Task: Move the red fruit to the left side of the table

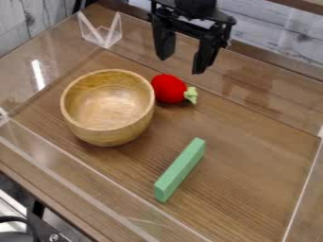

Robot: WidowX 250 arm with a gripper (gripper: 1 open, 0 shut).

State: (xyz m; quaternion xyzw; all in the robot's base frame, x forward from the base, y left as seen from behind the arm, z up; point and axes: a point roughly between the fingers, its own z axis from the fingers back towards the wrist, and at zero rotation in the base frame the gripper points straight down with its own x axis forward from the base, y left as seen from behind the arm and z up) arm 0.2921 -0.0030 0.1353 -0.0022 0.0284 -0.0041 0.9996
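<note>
Black arm (190, 11), two black jaws.

The gripper (184, 55) hangs at the far side of the scene, pointing straight down. Its two black fingers (163, 43) are spread wide apart with nothing between them. The black wrist block above them is cut off by the top edge.

Wooden bowl (109, 105) upright, green rectangular block (182, 169) flat near its right
</note>
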